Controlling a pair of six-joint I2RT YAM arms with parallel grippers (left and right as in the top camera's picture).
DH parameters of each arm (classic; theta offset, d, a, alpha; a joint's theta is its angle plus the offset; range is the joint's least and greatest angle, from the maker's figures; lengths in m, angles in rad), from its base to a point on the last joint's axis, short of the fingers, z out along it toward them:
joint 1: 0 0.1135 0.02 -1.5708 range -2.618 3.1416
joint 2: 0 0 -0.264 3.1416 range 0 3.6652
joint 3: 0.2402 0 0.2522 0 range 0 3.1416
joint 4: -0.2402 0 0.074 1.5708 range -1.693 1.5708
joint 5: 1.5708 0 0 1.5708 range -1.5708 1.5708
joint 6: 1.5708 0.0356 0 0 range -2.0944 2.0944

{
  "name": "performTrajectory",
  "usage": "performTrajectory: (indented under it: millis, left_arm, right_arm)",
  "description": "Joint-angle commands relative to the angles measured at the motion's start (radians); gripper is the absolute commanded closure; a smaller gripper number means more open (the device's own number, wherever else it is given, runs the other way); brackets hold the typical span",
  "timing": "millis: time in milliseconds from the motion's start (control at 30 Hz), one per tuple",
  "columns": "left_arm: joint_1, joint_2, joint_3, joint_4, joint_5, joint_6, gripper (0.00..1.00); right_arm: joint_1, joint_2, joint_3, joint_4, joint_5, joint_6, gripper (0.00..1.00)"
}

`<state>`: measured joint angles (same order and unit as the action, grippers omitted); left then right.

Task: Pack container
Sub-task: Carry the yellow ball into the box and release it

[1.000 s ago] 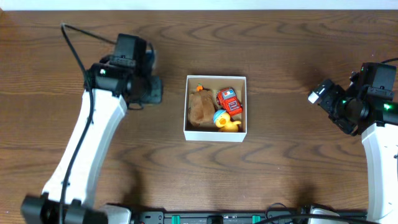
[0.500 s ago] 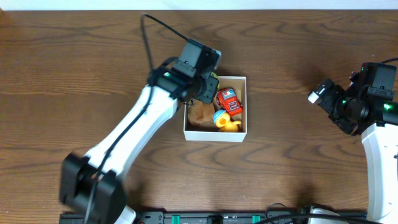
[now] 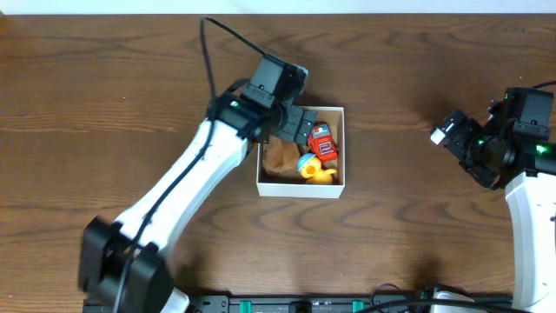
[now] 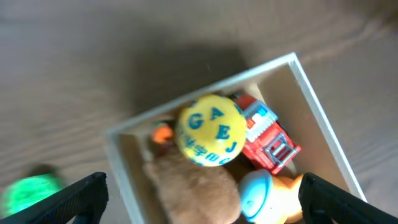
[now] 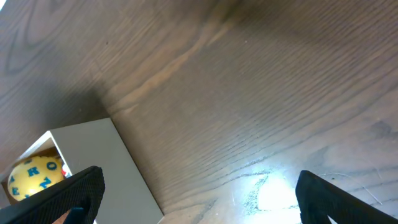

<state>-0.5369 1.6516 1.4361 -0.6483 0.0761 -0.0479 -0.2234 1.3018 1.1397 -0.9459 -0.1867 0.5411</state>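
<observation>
ball (image 4: 208,130) in box (image 4: 314,93), l gripper (image 4: 202,190) above
my l fingers (image 4: 74,199) wide apart, empty; r gripper (image 5: 199,186) too. i hover just above box.

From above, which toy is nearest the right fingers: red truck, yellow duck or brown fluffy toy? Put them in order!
1. Red truck and yellow duck, container's right side: too close to call from the right fingers.
2. Brown fluffy toy, left side, farthest.
</observation>
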Motion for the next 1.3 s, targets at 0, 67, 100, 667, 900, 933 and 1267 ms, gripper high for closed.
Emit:
performTrajectory:
  millis: [0,67,100,667,900,933,1267]
  left_arm:
    - [0.01,-0.077,0.032,-0.034,-0.195,0.01,0.0]
    - [0.027,-0.093,0.032,-0.071,-0.254,0.01,0.01]
    - [0.038,-0.094,0.032,-0.08,-0.25,0.01,0.01]
    - [0.022,0.141,0.027,-0.004,0.047,0.01,0.4]
    - [0.02,0.28,0.027,-0.005,0.048,0.01,0.41]
    - [0.02,0.291,0.027,-0.006,0.048,0.01,0.41]
    - [0.02,0.201,0.028,-0.019,0.047,0.01,0.49]
  right_arm:
    - [-0.009,0.001,0.005,0.0,-0.004,0.008,0.01]
    - [-0.009,0.001,0.005,0.0,-0.004,0.008,0.01]
    - [-0.009,0.001,0.005,0.0,-0.005,0.008,0.01]
    - [-0.009,0.001,0.005,0.0,-0.004,0.008,0.01]
    - [-0.009,0.001,0.005,0.0,-0.004,0.008,0.01]
    - [-0.009,0.001,0.005,0.0,-0.005,0.008,0.01]
    - [-0.009,0.001,0.005,0.0,-0.004,0.008,0.01]
